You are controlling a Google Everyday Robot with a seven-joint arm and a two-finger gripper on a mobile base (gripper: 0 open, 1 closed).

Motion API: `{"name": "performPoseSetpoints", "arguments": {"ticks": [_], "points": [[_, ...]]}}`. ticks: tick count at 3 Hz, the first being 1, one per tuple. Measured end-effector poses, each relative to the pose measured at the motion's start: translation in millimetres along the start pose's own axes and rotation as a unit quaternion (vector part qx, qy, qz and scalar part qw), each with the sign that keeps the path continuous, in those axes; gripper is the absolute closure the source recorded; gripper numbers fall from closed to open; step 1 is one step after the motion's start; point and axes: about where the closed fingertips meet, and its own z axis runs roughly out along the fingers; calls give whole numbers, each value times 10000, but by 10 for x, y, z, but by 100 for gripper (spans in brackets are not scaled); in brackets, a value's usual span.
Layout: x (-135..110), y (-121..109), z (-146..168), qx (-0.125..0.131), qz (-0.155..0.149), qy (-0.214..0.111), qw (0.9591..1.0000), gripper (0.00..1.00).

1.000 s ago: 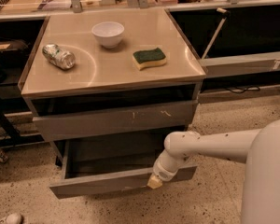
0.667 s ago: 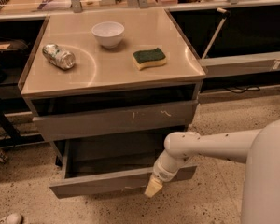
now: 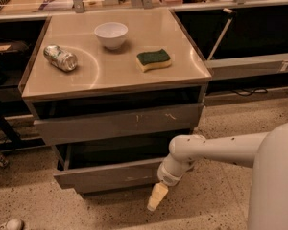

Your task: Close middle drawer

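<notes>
The middle drawer (image 3: 110,175) is the lower of the two grey drawers in the cabinet. It stands pulled out, with its plain flat front facing me and its dark inside showing above the front. My gripper (image 3: 155,198) hangs at the end of the white arm (image 3: 216,150). It points down, just in front of the right end of that drawer front and slightly below it. Its cream fingers (image 3: 158,193) are open and hold nothing. The drawer front above it (image 3: 120,122), with white scuff marks, also sits a little out.
On the cabinet top (image 3: 105,75) lie a crushed can (image 3: 60,57), a white bowl (image 3: 111,34) and a green and yellow sponge (image 3: 154,60). Dark shelving stands to the left and right. Speckled floor (image 3: 216,195) lies in front. A shoe tip (image 3: 9,224) is at the lower left.
The gripper tip appears lower in my view and a little to the left. The middle drawer's front has slid slightly back into the cabinet.
</notes>
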Motion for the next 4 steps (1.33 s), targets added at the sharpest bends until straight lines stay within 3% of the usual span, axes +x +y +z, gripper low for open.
{"name": "performPoseSetpoints", "arguments": {"ticks": [1,3,4], "points": [[0,0,0,0,0,0,10000,19],[-27,-61,20,18,-44,41,10000,65],[-133,-249,-15,199,-65,103,9997,89]]}}
